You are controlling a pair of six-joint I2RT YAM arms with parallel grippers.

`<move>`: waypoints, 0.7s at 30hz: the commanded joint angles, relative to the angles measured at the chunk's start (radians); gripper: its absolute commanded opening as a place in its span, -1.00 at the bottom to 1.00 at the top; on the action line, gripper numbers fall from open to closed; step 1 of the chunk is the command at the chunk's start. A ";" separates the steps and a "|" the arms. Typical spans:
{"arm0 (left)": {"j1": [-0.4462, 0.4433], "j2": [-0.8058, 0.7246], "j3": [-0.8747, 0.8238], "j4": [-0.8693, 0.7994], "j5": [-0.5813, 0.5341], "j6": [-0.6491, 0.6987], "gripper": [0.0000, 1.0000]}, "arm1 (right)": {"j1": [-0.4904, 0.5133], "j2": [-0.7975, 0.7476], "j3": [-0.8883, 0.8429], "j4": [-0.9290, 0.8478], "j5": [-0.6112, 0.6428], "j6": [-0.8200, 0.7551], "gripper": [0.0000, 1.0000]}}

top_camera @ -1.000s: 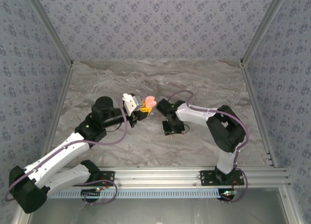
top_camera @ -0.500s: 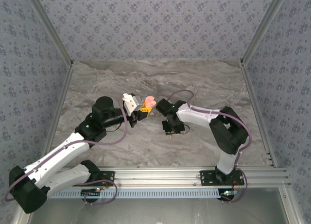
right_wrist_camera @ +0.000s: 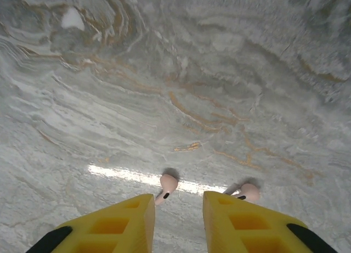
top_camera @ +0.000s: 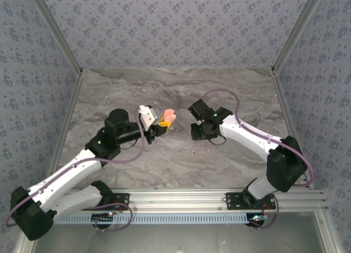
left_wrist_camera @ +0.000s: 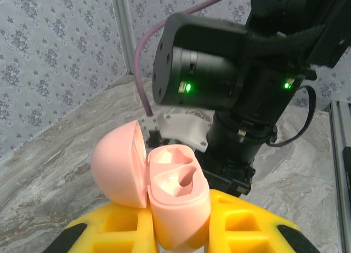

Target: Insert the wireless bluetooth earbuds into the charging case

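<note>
A pink charging case stands with its lid swung open and both sockets empty, and my left gripper is shut on its body between yellow fingers. In the top view the case is held above the table's middle by the left gripper. Two tiny pink earbuds lie apart on the marble. My right gripper hangs open above them with nothing between its fingers. Seen from above, the earbuds lie just in front of the right gripper.
The right arm's black wrist looms close behind the held case in the left wrist view. The grey marble table is bounded by aluminium rails and patterned walls.
The right arm has lifted off the table and swung back toward the right, uncovering the two earbuds it stood over. The left arm and the case have stayed put.
</note>
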 commanded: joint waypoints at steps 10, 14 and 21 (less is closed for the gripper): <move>-0.005 -0.018 -0.001 0.016 -0.011 0.006 -1.00 | 0.062 0.204 -0.052 0.058 -0.060 0.138 -0.22; -0.005 -0.017 -0.001 0.016 -0.012 0.008 -1.00 | 0.070 0.243 -0.050 0.070 -0.074 0.146 -0.24; -0.005 -0.016 0.000 0.012 -0.012 0.013 -1.00 | 0.085 0.285 -0.047 0.076 -0.093 0.146 -0.29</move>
